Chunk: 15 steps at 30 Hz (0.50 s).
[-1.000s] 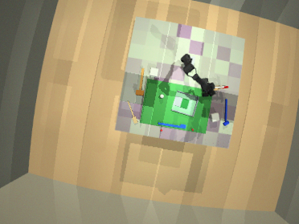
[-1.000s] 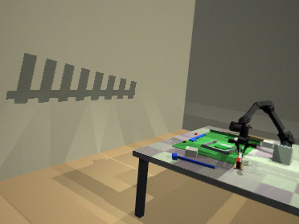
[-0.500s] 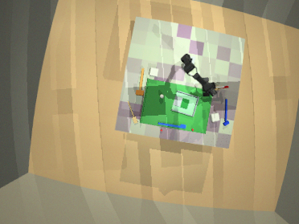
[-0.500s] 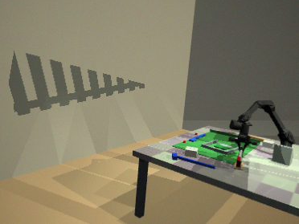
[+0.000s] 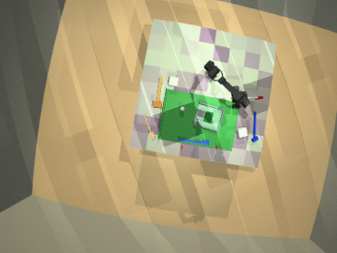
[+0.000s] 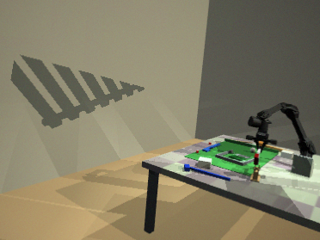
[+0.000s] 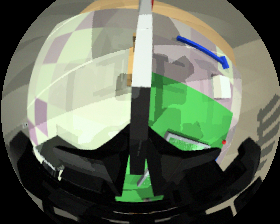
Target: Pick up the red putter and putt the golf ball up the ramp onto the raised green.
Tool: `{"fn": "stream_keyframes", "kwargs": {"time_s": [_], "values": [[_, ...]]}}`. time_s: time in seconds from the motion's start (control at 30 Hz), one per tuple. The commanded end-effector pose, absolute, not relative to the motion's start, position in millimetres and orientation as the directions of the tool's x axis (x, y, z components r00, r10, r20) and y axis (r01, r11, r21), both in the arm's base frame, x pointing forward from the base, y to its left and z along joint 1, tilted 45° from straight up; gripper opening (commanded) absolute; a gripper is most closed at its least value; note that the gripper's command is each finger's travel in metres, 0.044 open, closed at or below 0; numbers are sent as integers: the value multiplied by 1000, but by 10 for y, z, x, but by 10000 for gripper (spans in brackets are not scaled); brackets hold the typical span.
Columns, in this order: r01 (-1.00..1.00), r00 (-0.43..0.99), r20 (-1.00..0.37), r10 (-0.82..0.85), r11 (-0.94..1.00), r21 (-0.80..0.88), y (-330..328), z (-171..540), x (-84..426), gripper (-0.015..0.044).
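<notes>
And there's the grip! The black two-fingered gripper (image 5: 241, 104) (image 6: 261, 144) (image 7: 136, 126) is nearly closed, pinched on the dark handle of the red-headed putter with the white shaft (image 5: 259, 98) (image 6: 256, 158) (image 7: 142, 60). Handle towards the arm, red head pointing away: that looks like the sensible end to take, leaving the head free to strike. A small tan wooden stand (image 6: 255, 174) (image 7: 131, 67) sits under the shaft, presumably there to prop the club up where fingers can reach round it.

Over on the flat green felt mat (image 5: 174, 123) (image 6: 215, 161) (image 7: 175, 107), the small white golf ball (image 5: 182, 109) (image 6: 253, 150) waits on the side away from the club, so the putter has a trip to make, I'd say. The grey-walled square raised green (image 5: 222, 117) (image 6: 243, 163) (image 7: 187, 140) is the nearest thing here to a container, its low rim likely meant to keep a ball in. I see no ball inside. Next should come a steady carry towards the ball; a loose pinch could let that club swivel.
</notes>
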<state>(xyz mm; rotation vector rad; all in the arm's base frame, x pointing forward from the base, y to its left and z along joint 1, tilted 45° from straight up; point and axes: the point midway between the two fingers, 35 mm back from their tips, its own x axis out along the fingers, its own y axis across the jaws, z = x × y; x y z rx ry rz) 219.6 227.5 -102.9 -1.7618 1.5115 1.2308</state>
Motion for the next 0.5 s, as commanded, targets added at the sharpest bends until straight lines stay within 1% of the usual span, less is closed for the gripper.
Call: {"fn": "stream_keyframes", "kwargs": {"time_s": [0.0, 0.47], "values": [[-974, -20, -872, -489, -188, 127, 2184, -863, 2320, 0], [-988, 29, -868, -495, 116, -100, 1664, -64, 2758, 0]]}}
